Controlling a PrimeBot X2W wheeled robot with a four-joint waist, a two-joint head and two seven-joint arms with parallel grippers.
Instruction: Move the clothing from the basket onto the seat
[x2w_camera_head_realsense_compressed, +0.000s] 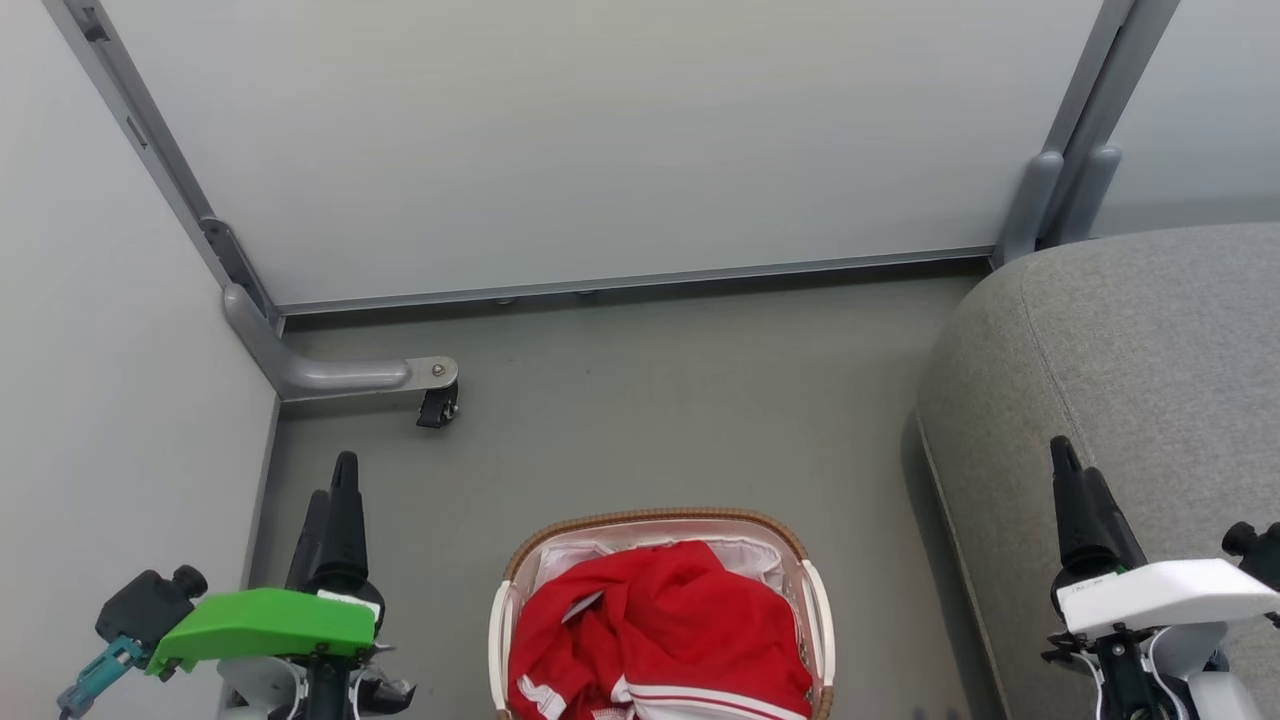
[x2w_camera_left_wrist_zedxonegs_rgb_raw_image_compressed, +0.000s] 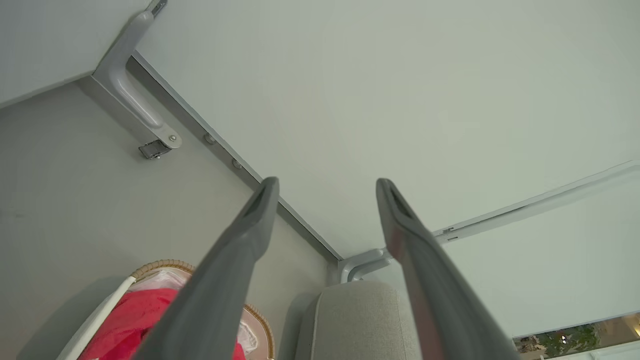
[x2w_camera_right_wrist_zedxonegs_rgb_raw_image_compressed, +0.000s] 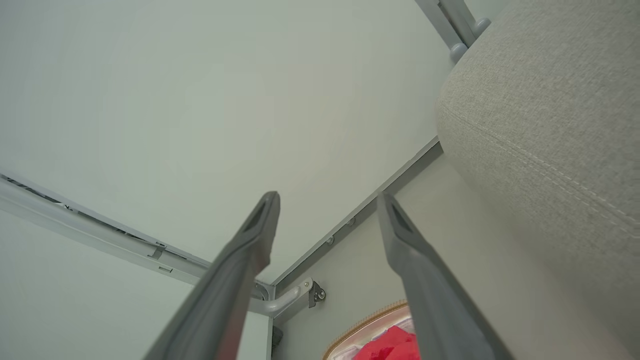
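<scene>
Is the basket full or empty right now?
Full: red clothing is heaped inside the basket; none lies on the visible part of the seat.

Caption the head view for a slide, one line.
Red white-striped fabric clothing heaped in the oval white plastic basket, grey upholstered seat to its right; left end effector and right end effector both open.

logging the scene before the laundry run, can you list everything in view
clothing: one heap, red with white trim, inside the basket
basket: one, white with brown woven rim, on the floor, bottom centre of head view
seat: one, grey fabric, right of the basket
partition panels: several, pale with grey frames, behind and left
castor foot: one, grey with black wheel, on the floor at left
floor: grey-green
left gripper: one, dark fingers, open, lower left, nothing held
right gripper: one, dark fingers, open, lower right, nothing held
</scene>
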